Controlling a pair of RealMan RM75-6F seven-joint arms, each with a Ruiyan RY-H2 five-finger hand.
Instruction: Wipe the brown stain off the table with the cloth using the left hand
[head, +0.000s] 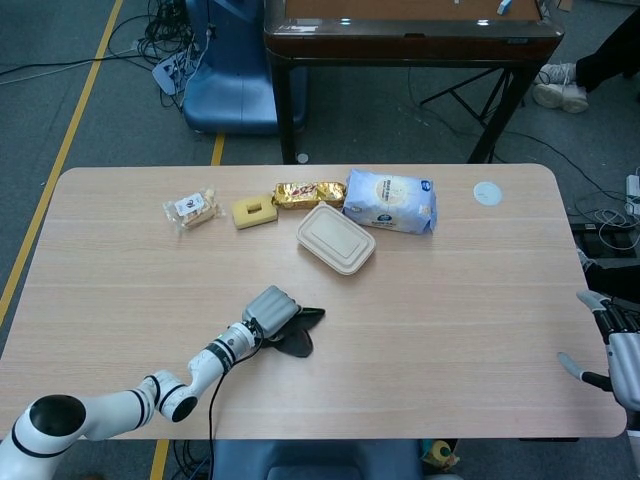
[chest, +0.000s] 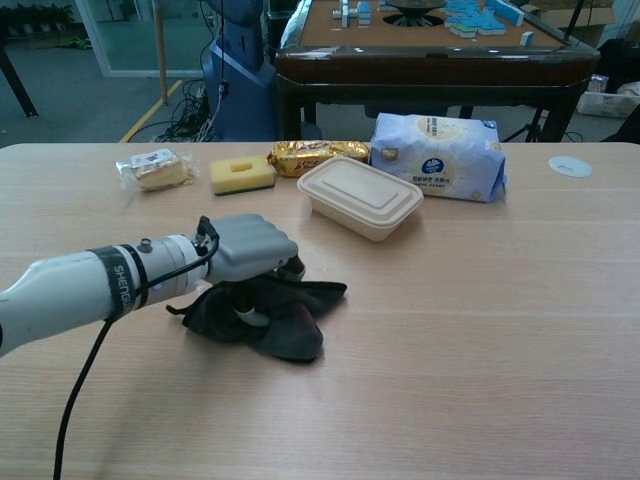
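Observation:
A dark grey cloth (chest: 283, 318) lies crumpled on the wooden table (chest: 480, 330), near its front middle; in the head view the cloth (head: 298, 337) sits just right of my left hand. My left hand (chest: 248, 250) rests on top of the cloth with fingers curled down onto it, gripping it; the same left hand (head: 270, 310) shows in the head view. No brown stain shows around the cloth. My right hand (head: 618, 350) hangs off the table's right edge with fingers apart and nothing in it.
At the back of the table lie a snack bag (chest: 152, 167), a yellow sponge (chest: 241, 174), a gold wrapped bar (chest: 315, 153), a beige lidded box (chest: 361, 195) and a white-blue wipes pack (chest: 438, 155). A small round disc (chest: 570, 166) sits far right.

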